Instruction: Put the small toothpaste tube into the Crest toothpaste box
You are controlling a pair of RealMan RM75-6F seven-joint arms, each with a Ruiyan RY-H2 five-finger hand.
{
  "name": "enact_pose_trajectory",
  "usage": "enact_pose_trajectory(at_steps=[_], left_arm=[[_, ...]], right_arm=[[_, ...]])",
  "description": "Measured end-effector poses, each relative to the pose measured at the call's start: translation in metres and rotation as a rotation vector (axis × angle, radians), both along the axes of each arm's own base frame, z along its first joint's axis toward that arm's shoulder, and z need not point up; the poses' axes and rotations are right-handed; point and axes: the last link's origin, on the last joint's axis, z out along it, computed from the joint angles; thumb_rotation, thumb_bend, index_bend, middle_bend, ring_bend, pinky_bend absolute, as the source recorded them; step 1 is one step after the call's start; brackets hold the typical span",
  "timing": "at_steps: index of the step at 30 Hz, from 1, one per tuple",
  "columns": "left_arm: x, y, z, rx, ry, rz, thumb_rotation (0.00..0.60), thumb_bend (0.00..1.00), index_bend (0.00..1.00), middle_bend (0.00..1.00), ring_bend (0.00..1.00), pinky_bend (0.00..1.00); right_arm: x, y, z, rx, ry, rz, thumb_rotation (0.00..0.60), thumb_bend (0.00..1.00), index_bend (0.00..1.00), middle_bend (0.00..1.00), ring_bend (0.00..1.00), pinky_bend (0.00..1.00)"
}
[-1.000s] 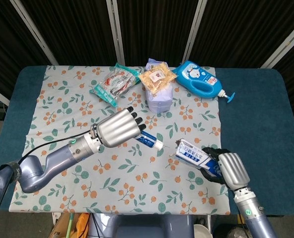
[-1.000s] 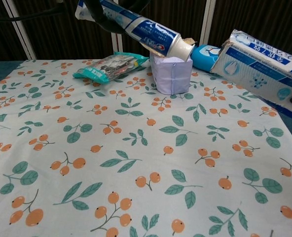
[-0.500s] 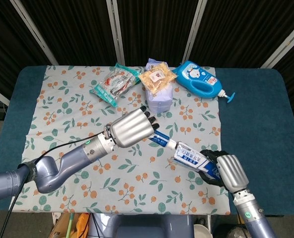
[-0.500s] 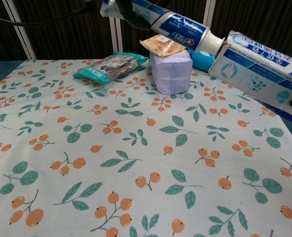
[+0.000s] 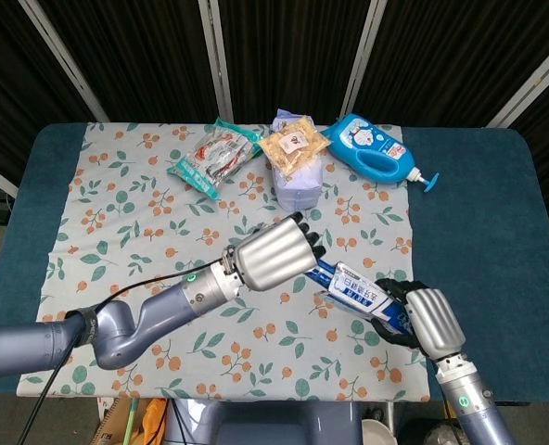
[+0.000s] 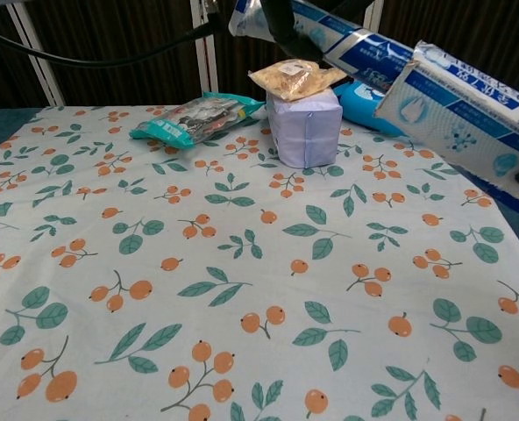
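- Head view: I see the box (image 5: 360,296) in my right hand (image 5: 421,316), its open end facing up-left toward the left hand (image 5: 273,254). The right hand's fingers wrap the box's lower end, so it grips the box.
- The tube (image 5: 324,273) runs along the same diagonal as the box, from under the left hand down-right to the box mouth. Only a short blue stretch shows between hand and box; its front end is at or inside the mouth, and I cannot tell how deep.
- My left hand is closed around the tube's rear, fingers curled over it, just beside the box mouth.
- Both things are held above the cloth (image 5: 117,213). Well behind them sit a lilac pack (image 5: 299,186) with a snack bag (image 5: 291,144) on top, a green packet (image 5: 216,157) and a blue bottle (image 5: 374,149).
- Chest view: the box (image 6: 470,105) slopes down to the right, its open end up-left. The tube (image 6: 351,44) comes in from the top, sloping the same way, and its lower end passes inside the box mouth.
- Dark fingers (image 6: 279,22) of the left hand hold the tube at the top edge. Only dark fingertips of the right hand show, at the right edge.
- The lilac pack (image 6: 305,130), the snack bag (image 6: 293,77) on it and the green packet (image 6: 194,119) stand behind on the cloth (image 6: 198,289).
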Motion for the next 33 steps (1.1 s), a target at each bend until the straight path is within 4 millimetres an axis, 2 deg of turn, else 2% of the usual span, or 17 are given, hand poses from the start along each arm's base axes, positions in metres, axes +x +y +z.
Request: enact_pose_trajectory(at_steps=[10,13,16,22,26,30,33], left_arm=[[0.034,0.002,0.003,0.108,0.038,-0.171,0.600,0.44,0.61,0.65,0.62,0.61],[0.046,0.002,0.007,0.144,0.048,-0.233,0.600,0.42,0.57,0.61,0.58,0.61],[0.056,0.001,0.012,0.186,0.068,-0.302,0.600,0.38,0.53,0.56,0.52,0.56],[0.077,-0.004,0.024,0.295,0.122,-0.460,0.600,0.24,0.31,0.33,0.31,0.42],[0.087,-0.007,0.033,0.345,0.085,-0.510,0.600,0.15,0.19,0.19,0.18,0.26],[0.093,-0.008,0.043,0.388,0.025,-0.528,0.600,0.07,0.12,0.13,0.15,0.23],[0.094,-0.008,0.048,0.417,-0.011,-0.535,0.600,0.04,0.11,0.12,0.15,0.22]], right_arm=[[0.015,-0.008,0.001,-0.012,-0.107,0.006,0.600,0.32,0.39,0.50,0.46,0.42],[0.024,-0.012,0.000,-0.013,-0.178,0.002,0.600,0.32,0.39,0.50,0.46,0.42],[0.032,-0.016,0.000,-0.017,-0.252,-0.001,0.600,0.32,0.39,0.50,0.46,0.42],[0.051,-0.021,0.001,-0.019,-0.458,-0.027,0.600,0.32,0.39,0.50,0.46,0.42],[0.055,-0.022,0.003,-0.034,-0.537,-0.046,0.600,0.32,0.39,0.50,0.46,0.42],[0.054,-0.024,0.004,-0.047,-0.619,-0.077,0.600,0.32,0.39,0.50,0.46,0.42],[0.053,-0.025,0.005,-0.054,-0.670,-0.090,0.600,0.32,0.39,0.50,0.46,0.42]])
